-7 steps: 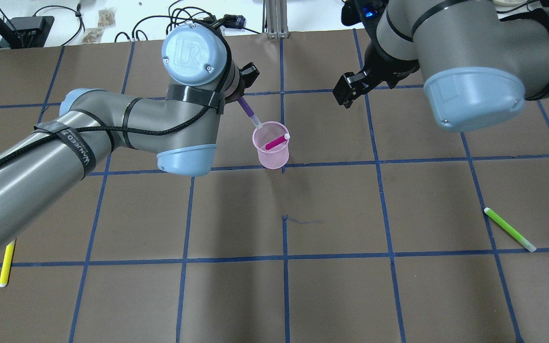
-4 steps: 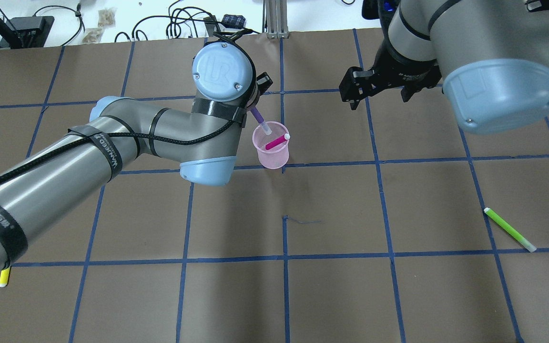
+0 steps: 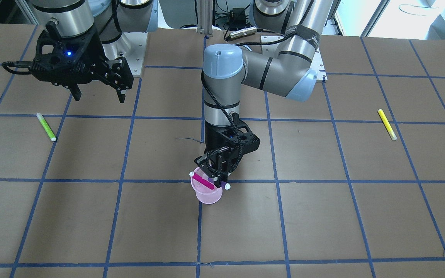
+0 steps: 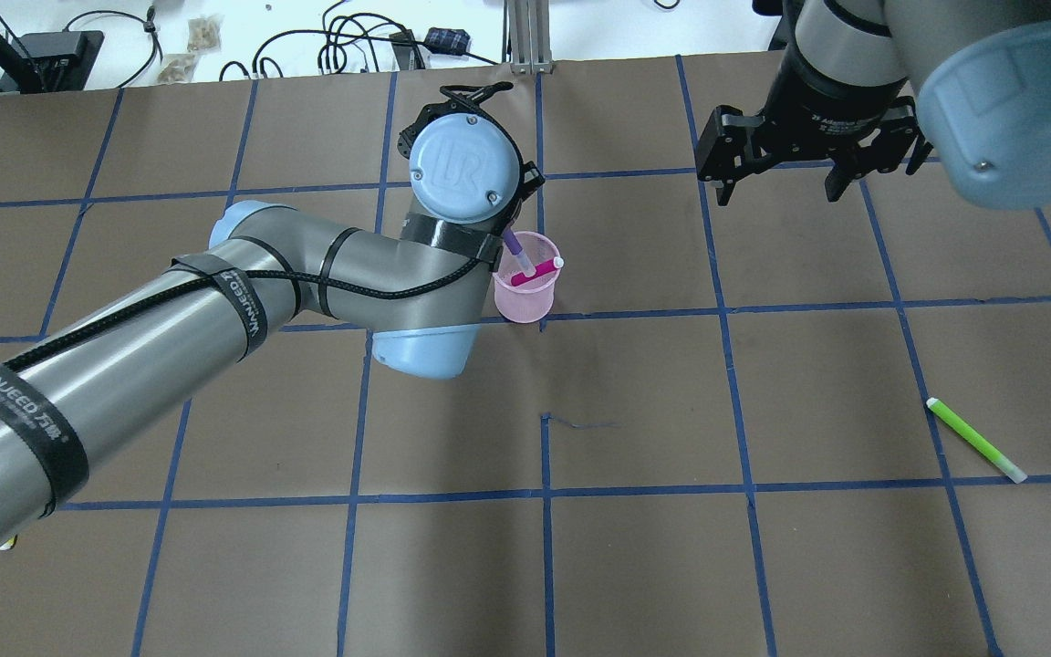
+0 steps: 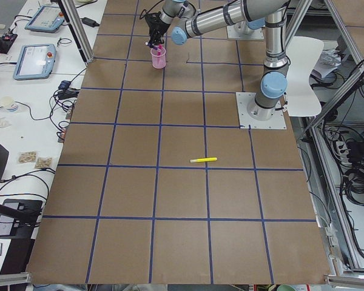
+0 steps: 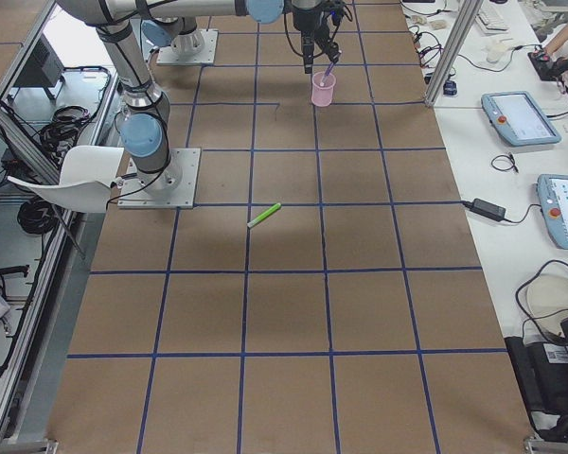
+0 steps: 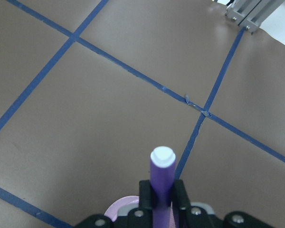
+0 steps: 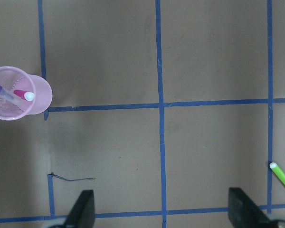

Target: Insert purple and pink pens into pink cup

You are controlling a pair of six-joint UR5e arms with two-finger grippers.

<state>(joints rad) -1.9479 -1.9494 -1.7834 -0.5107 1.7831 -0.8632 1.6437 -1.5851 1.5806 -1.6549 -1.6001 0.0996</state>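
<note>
Left gripper: jaws narrow, clamped on the purple pen. Hold sits partway along the barrel; the white cap end rises above the fingers, bottom centre of the left wrist view.

Pen hangs tilted. Its lower end is inside the mouth of the pink cup, near the far-left part of the rim, just above centre in the overhead view. I cannot tell whether the tip touches the bottom.

Pink pen is already in the cup, leaning across it, white cap poking over the right rim.

Handling, as I judge it:
- Purple pen is light, stiff and smooth-barrelled, so it is apt to pivot in a two-finger pinch. A mid-barrel hold suits it.
- Cup looks thin-walled and light. A sideways push on the rim could tip or slide it.
- Release low, clear of the wall.

Right gripper: jaws wide, empty, hanging above the table, upper right of the overhead view.

Green pen lies lower right there, yellow pen at the right of the front view. Both are well apart from the cup.
</note>
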